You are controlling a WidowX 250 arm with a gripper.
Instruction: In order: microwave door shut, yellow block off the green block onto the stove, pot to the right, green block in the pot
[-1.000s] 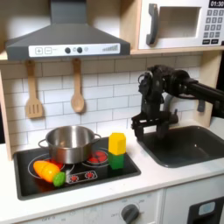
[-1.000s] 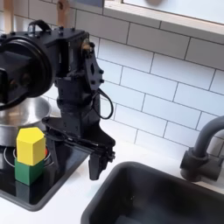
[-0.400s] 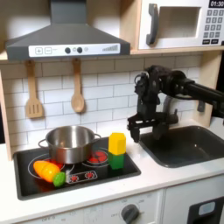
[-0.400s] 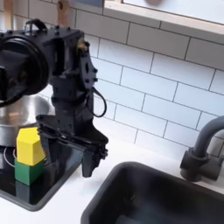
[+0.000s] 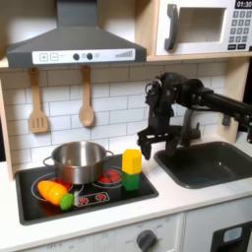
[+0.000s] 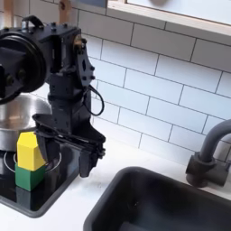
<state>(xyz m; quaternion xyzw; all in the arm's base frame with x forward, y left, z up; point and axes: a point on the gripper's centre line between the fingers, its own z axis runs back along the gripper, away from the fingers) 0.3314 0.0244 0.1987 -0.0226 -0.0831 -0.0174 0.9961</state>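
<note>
Black gripper hangs just right of the stacked blocks — jaws spread.
Bright yellow block sits atop small green block, lower left in the second exterior view.

— Where do the blocks sit?
— The small bright yellow block rests on the small green block, on the black flat stove near its right edge in the first exterior view.
— And the rest?
— The shiny round steel pot stands behind them toward the first exterior view's left. The black claw hangs just right of the stack; the white microwave door is above.
</note>
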